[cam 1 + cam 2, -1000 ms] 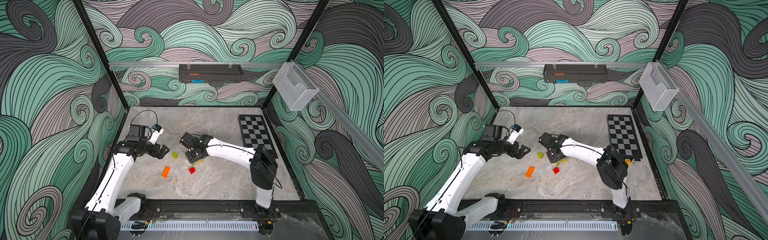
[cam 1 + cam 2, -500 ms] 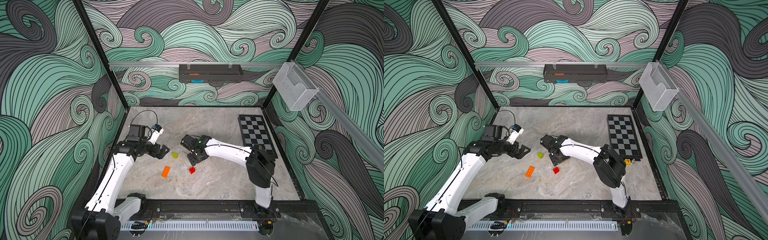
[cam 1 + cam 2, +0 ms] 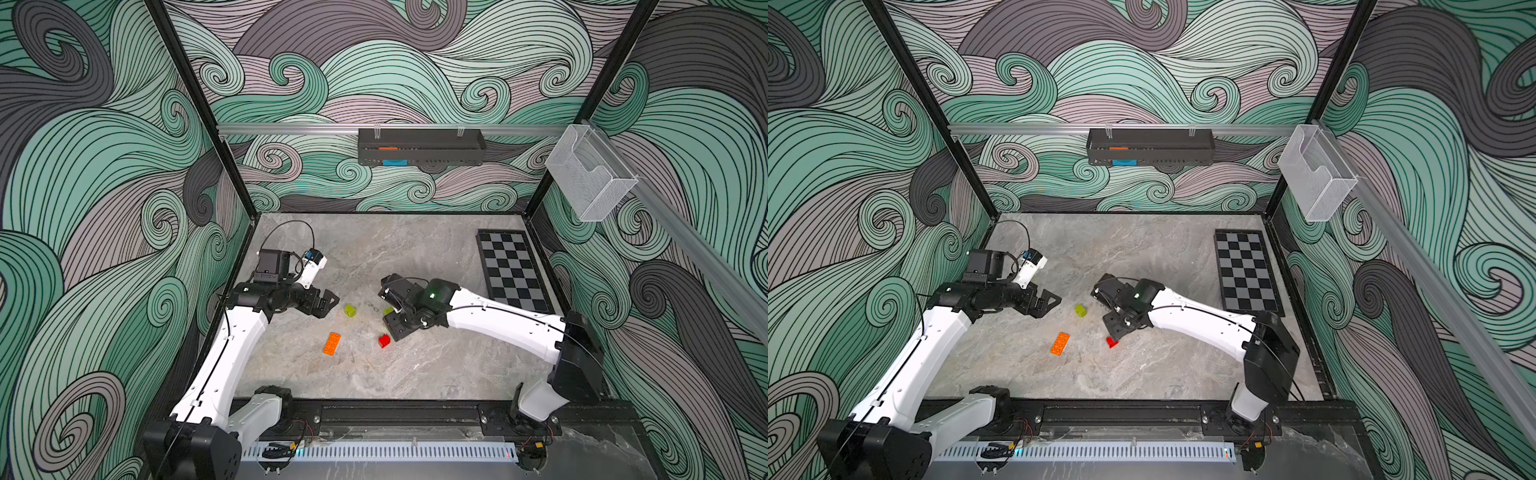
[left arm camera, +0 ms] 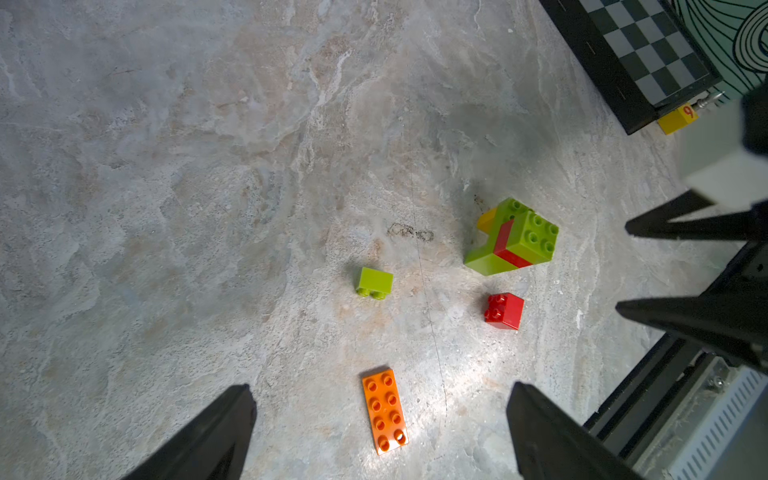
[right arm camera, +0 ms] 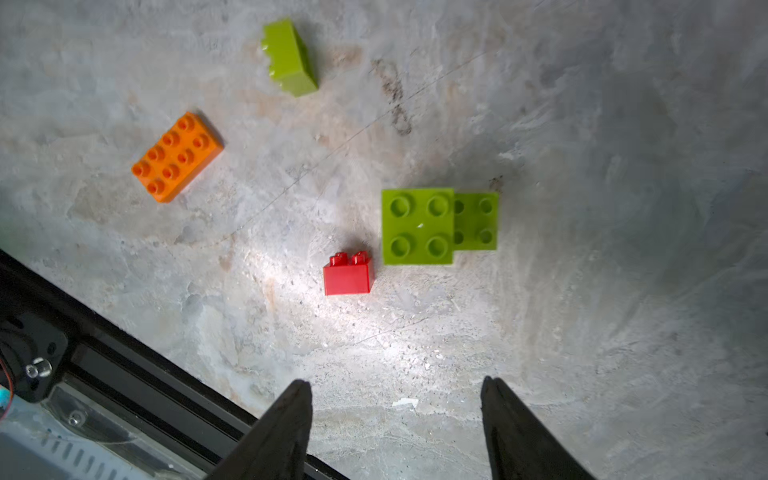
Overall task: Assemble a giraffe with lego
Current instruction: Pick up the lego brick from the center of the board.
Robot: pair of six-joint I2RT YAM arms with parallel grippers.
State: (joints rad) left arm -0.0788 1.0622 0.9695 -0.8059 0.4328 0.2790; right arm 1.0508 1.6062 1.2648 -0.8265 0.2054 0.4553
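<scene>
clock: reading directions in the top views, with 12 pointing at the back wall.
giraffe: standing part-built near the middle, showing lime on top, a red layer under it, and lime and yellow at the foot. It is lacking its upper neck and head.
right gripper: hanging directly over the giraffe, jaws standing a middling way apart and holding nothing.
left gripper: hovering at 9 o'clock of the giraffe, jaws spreading wide, carrying nothing.
red brick: lying tipped on its side just beside the giraffe at its 6 o'clock, not touching it, and at about 7 o'clock of the right gripper.
lime brick: lying tipped on its side at 9 o'clock of the giraffe, between the two grippers. It is at 3 o'clock of the left gripper, which is the nearer one.
orange brick: lying flat, studs up, at 6 o'clock of the left gripper, its long axis running roughly 1 to 7.
coming move: the red brick is looking like the shortest reach for the right arm. The tipped lime brick is probably suiting the left arm better and is needing to be righted.
</scene>
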